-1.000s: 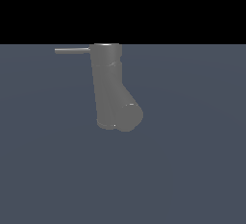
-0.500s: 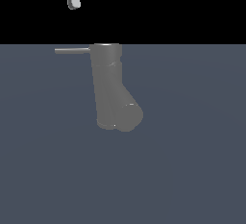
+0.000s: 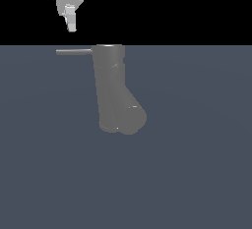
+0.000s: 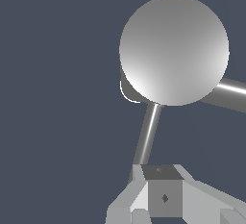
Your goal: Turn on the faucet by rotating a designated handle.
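In the exterior view, the faucet (image 3: 112, 88) stood as a matte grey, slightly tapered cylinder on the flat slate-blue bench (image 3: 197, 174), its fat spout (image 3: 129, 117) angling off the lower part toward the exterior view's right. The handle (image 3: 74, 51), a thin straight rod, stuck out level from the faucet's top toward the exterior view's left. The white gripper (image 3: 72, 24) hung above the handle's outer end, apart from it, against the black background.

In the wrist view, the faucet's round top (image 4: 174, 50) faced the camera, with the handle (image 4: 148, 134) running from beneath it toward the gripper (image 4: 158, 189). Whether the fingers stood apart or together I could not tell; they appeared to grasp nothing.
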`<state>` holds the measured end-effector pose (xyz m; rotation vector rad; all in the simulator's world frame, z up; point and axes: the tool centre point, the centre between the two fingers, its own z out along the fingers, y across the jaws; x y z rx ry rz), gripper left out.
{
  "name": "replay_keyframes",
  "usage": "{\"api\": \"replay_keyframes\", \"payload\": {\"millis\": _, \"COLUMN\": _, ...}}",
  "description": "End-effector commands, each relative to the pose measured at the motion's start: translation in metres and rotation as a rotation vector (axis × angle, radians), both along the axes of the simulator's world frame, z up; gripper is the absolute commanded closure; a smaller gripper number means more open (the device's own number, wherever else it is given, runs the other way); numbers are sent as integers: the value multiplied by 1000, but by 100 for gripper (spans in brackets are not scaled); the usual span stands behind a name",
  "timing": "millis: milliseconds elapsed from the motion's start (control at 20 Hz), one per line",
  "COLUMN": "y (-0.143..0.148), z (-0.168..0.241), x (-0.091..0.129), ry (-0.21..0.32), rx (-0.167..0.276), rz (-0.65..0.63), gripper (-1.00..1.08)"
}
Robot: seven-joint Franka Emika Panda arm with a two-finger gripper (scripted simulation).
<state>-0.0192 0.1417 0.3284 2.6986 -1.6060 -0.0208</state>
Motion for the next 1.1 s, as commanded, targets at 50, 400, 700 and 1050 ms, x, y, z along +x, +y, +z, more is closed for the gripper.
{"api": "replay_keyframes", "payload": {"millis": 50, "y": 11, "z": -17, "x": 11, "ry": -3, "rx": -2, "rz": -75, "gripper": 108}}
{"api": "replay_keyframes", "payload": {"millis": 400, "y": 28, "z": -43, "x": 25, "ry": -8, "rx": -5, "rz": -185, "gripper": 108}}
{"api": "replay_keyframes", "payload": {"millis": 700, "y": 36, "z": -56, "x": 31, "ry": -10, "rx": -7, "rz": -237, "gripper": 108}}
{"api": "replay_keyframes", "payload": {"millis": 1050, "y": 38, "z": -59, "x": 33, "ry": -11, "rx": -7, "rz": -251, "gripper": 108}}
